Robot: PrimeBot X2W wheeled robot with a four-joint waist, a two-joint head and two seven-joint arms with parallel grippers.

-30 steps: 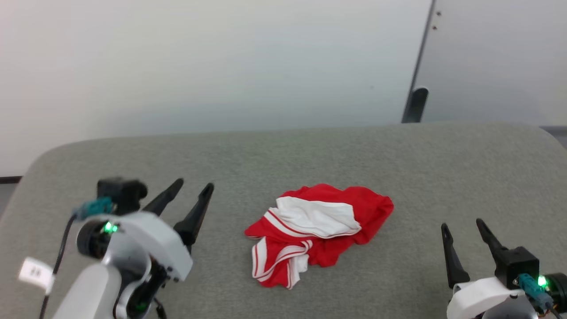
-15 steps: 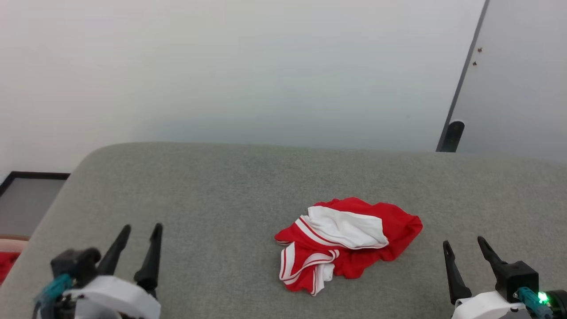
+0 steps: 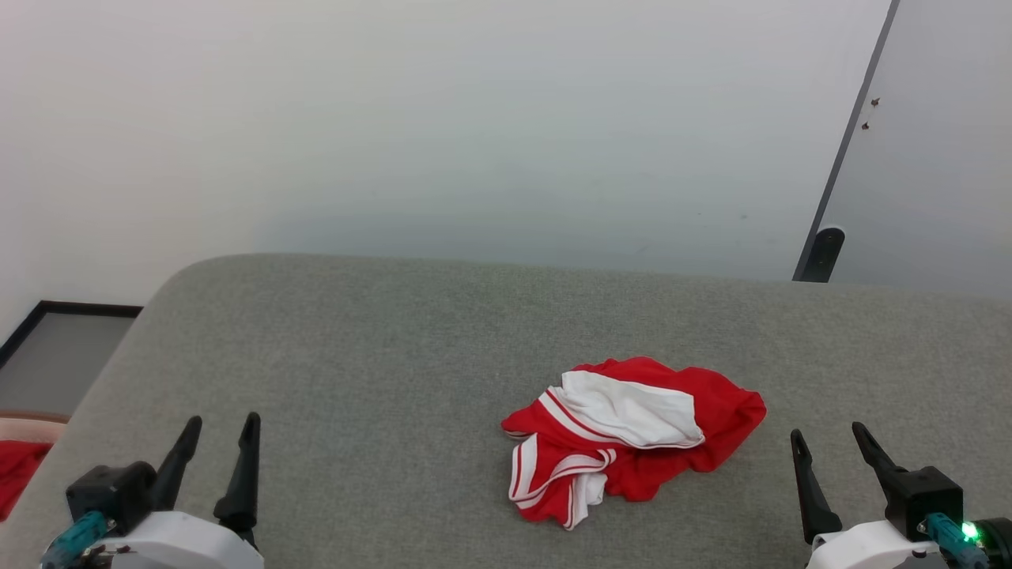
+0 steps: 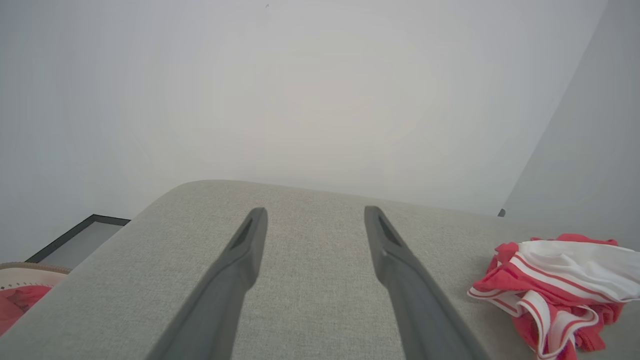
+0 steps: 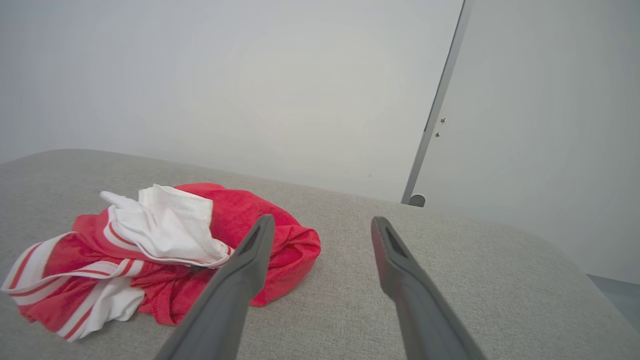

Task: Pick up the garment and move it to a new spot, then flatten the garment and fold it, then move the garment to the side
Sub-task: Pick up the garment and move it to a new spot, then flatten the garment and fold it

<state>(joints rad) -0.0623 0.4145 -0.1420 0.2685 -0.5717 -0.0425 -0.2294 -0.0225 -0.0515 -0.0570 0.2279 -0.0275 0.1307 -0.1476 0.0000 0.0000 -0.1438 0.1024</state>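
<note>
Two grippers were in view, Inspector. How did they stand?

Both had their fingers spread wide and held nothing, Clerk. The left gripper (image 3: 223, 420) was at the lower left of the head view, over the near part of the grey cushion (image 3: 379, 340), with its fingers pointing away from the robot. The right gripper (image 3: 826, 431) was at the lower right, likewise over the cushion.

And the garment?

The garment (image 3: 632, 435) lay crumpled in a heap on the cushion, right of centre. It was between the two grippers, nearer the right one and touching neither. Most of it was red. A white panel was folded across the top, and red-and-white striped trim curled along the near left edge. In the right wrist view one finger crossed in front of the heap's red edge, but the head view showed them apart.

Anything else recorded?

A cream basket (image 4: 30, 268) with red cloth (image 4: 17, 302) inside showed at the left edge of the left wrist view, beyond the cushion's corner. A pale wall (image 3: 474, 118) rose behind the cushion. To the right stood a grey panel (image 3: 949, 158) — a dark stub (image 3: 821, 253) at its foot.
</note>
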